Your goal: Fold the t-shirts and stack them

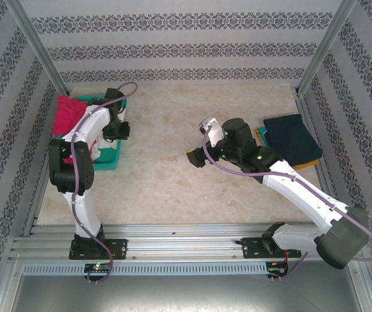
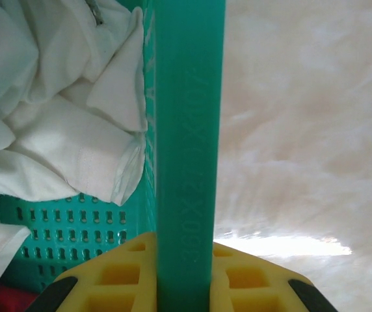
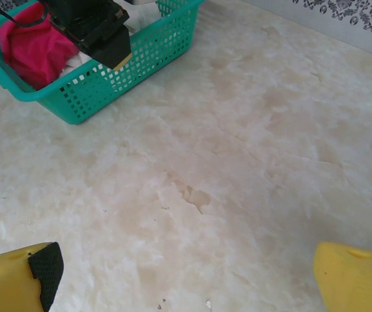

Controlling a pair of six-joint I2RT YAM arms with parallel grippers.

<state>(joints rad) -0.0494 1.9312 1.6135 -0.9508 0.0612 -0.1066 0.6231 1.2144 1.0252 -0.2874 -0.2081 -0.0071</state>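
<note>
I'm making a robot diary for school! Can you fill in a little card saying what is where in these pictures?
Left pincer: shut on the rim of the teal plastic mesh basket
Right pincer: open, holding nothing, above the pale marbled tabletop
Bright crimson-pink cloth t-shirt: bunched in the basket, spilling over its rim
Crumpled white cloth: in the basket
Navy blue cloth t-shirt: folded, on the table's right side
Not yet folded: the pink t-shirt
</note>
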